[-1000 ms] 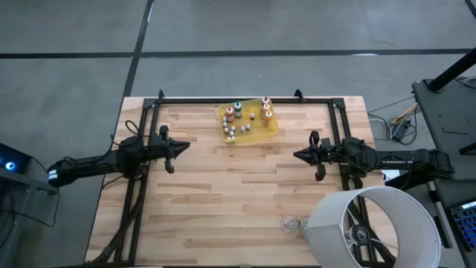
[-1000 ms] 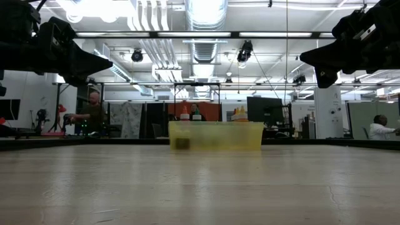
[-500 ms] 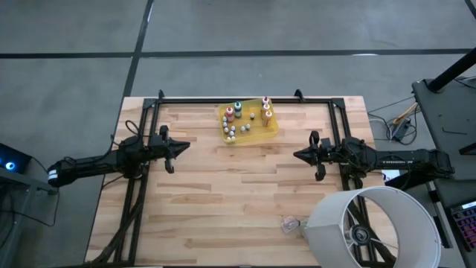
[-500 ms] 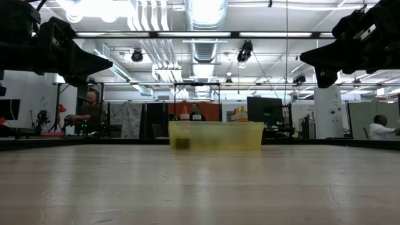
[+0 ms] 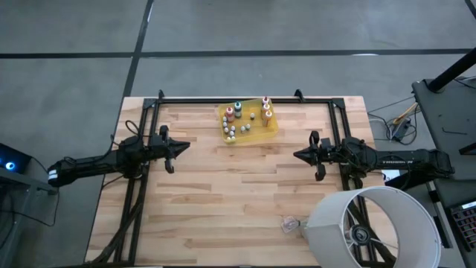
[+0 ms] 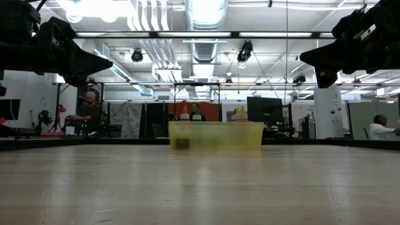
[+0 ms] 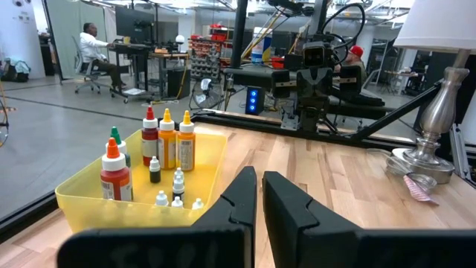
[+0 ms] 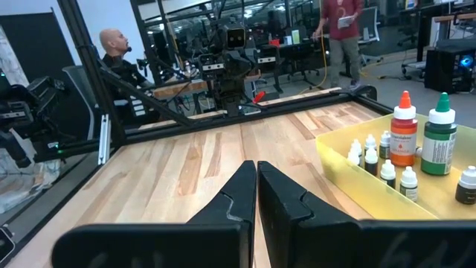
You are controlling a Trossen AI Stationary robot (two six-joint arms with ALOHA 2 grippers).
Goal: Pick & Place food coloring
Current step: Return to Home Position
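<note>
we see the food coloring bottles [image 5: 236, 113] standing inside the yellow bin [image 5: 262, 135] at the far middle of the table [image 5: 238, 201]. our left gripper [image 5: 184, 145] and right gripper [image 5: 297, 155] hover well apart on either side, both clenched, fingers together.

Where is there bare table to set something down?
Bare: the table between the left gripper and right gripper, down to its near edge. Crowded: the yellow tray of bottles at the far edge, and the lamp with a plastic scrap at the near right corner.
</note>
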